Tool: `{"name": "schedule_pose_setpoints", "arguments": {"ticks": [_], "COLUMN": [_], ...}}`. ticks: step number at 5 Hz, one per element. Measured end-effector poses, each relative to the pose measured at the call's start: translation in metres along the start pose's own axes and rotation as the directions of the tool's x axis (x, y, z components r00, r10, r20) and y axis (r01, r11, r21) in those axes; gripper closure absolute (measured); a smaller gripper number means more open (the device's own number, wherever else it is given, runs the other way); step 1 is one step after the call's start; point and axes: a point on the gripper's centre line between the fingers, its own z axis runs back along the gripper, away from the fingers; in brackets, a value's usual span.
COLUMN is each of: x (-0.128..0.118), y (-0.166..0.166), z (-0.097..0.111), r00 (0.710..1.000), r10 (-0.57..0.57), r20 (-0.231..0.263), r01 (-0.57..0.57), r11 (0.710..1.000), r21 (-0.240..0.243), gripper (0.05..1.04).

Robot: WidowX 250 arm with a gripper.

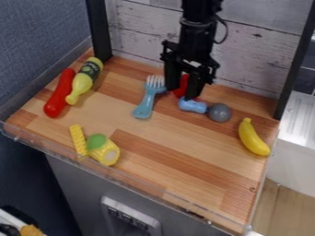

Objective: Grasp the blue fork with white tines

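Corn (108, 153) and bottle (84, 82) lie apart; gripper (184, 94) spread, red object (183, 84) between its fingers

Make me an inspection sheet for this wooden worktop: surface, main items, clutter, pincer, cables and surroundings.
Surface: striped wooden worktop, small dark mark near its front right corner.
Main items: red object at the pincer, partly hidden; blue object just below, beside a gray ball.
Clutter: blue fork, red bottle, green bottle, yellow strip, corn, banana.
Pincer: hangs over the back of the worktop; whether it grips the red object can't be told.
Cables: black cable looping beside the arm.
Surroundings: whitewashed plank wall behind, blue-gray panel at left.
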Motion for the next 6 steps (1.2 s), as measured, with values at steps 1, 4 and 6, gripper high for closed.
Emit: {"name": "schedule_pose_setpoints", "arguments": {"ticks": [1, 4, 6], "x": [-0.006, -0.008, -0.002], "y": [0.013, 0.042, 0.05], "z": [-0.002, -0.007, -0.025], "r00": [0.999, 0.98, 0.99], "r10": [0.043, 0.201, 0.139], "r20": [-0.003, -0.001, 0.012], "r01": [-0.044, -0.201, -0.138], "r11": [0.999, 0.98, 0.99], "r21": [-0.004, -0.017, -0.01], "gripper": [0.087, 0.089, 0.085]}}
